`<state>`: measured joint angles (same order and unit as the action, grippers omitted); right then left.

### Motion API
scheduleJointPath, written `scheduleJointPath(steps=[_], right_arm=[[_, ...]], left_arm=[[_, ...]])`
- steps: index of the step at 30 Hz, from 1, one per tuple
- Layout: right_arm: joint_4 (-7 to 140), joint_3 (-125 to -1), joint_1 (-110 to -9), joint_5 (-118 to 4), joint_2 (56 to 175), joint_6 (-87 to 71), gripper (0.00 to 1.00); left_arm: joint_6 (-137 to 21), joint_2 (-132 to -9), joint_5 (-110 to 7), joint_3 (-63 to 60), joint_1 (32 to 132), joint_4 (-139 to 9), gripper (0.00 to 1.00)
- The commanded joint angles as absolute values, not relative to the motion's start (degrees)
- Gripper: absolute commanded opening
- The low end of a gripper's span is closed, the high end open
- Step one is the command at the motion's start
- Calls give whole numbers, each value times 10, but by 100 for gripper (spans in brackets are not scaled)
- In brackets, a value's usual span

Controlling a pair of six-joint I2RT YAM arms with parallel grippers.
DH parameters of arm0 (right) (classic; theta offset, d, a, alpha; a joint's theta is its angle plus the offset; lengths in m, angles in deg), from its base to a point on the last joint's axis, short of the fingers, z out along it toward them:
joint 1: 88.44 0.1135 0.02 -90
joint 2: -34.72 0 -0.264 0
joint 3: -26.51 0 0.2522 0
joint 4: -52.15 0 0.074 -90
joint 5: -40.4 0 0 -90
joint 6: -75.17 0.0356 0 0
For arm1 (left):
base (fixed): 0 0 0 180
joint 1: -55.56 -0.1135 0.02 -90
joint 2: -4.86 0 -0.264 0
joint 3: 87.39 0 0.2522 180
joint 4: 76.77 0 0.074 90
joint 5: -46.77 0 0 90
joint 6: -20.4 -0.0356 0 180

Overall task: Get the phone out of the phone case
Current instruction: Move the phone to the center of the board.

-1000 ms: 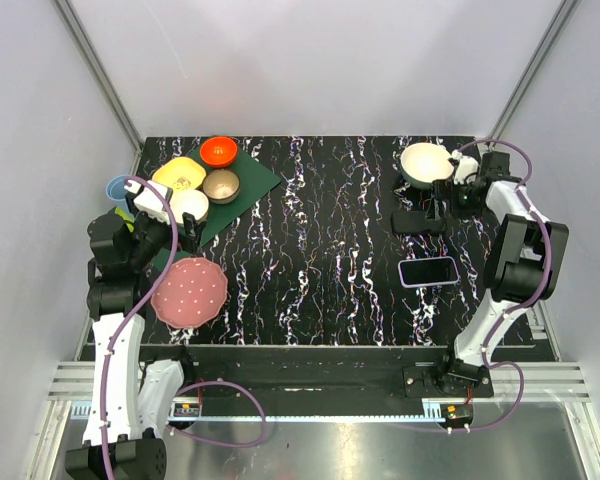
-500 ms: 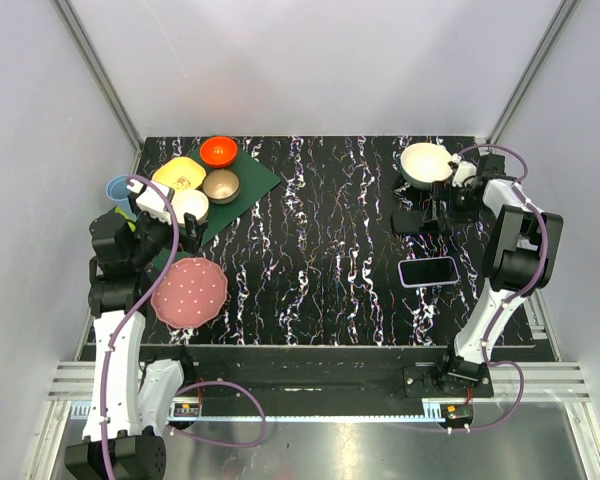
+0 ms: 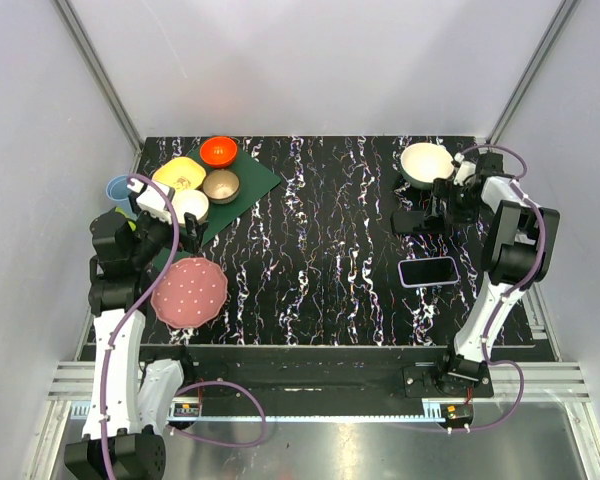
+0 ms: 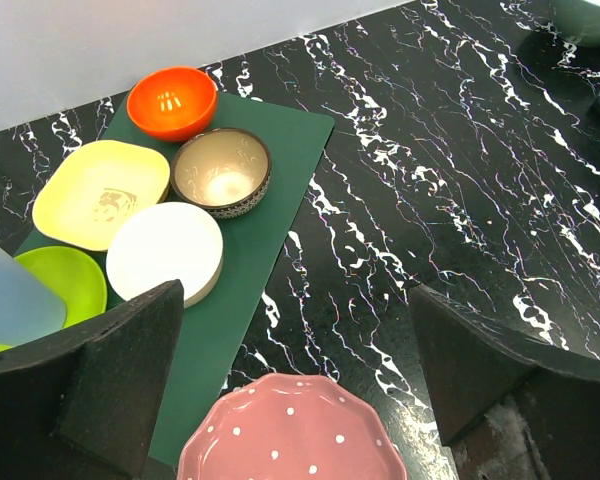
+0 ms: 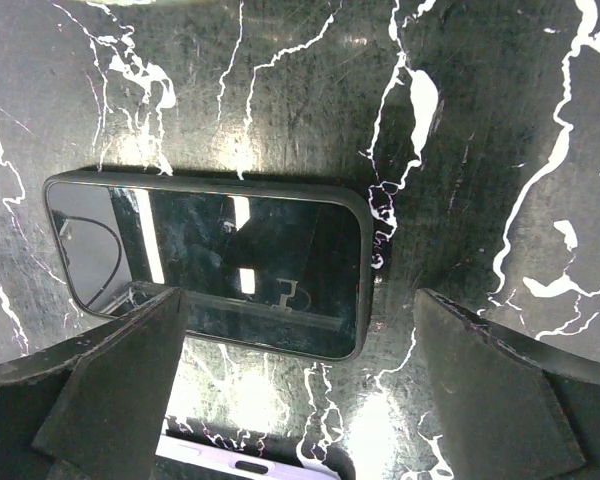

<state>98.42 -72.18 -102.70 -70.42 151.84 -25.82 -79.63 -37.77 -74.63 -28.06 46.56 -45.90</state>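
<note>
**Student:** Where does the task's object lie?

**Instructor:** The phone (image 5: 208,270) lies flat and screen up on the black marbled counter (image 3: 320,230), at its far right. It sits inside a dark phone case (image 5: 364,280), whose rim wraps the phone's edge. The right jaws hang directly above it, spread wide and holding nothing. No contact shows.

**Student:** And around it?

**Instructor:** A white bowl (image 3: 426,163) stands just beyond it. A second phone (image 3: 427,271), lilac-rimmed, lies nearer the arm bases and apart from the first. The left jaws are also wide and empty. They hover at the far left over a pink dotted plate (image 4: 290,440) and a green mat (image 4: 270,200) of dishes, well apart from the phone.

**Student:** What could go wrong from here?

**Instructor:** Three risks seem likely.
- **Slipping off:** The phone is thin and lies flush on a hard surface, so descending fingers may strike the counter or skid off the rim.
- **Poor span:** The closing line appears to run along the phone's length, which the jaws may not span.
- **No separation:** With the left arm this far away, nothing braces the case, so phone and case would probably lift together.
</note>
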Motion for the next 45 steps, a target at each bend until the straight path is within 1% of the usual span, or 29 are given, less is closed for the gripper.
scheduleJointPath(steps=[1,8,21,29,35,39,45], right_arm=[[979,-745,-1022,-711,1528,-248,100],[982,-735,-985,-705,1530,-271,100],[988,-730,-900,-624,1531,-277,100],[993,-733,-853,-606,1531,-264,100],[995,-742,-834,-553,1531,-257,100],[995,-750,-833,-559,1520,-255,100],[1006,-753,-833,-571,1538,-263,100]], left_arm=[[-789,-380,-762,-280,462,-483,99],[-791,-383,-761,-279,462,-483,99],[-791,-385,-762,-280,462,-482,99],[-791,-383,-761,-280,462,-483,99],[-792,-379,-760,-281,462,-483,99],[-792,-382,-761,-281,462,-483,99],[-792,-378,-761,-281,462,-483,99]])
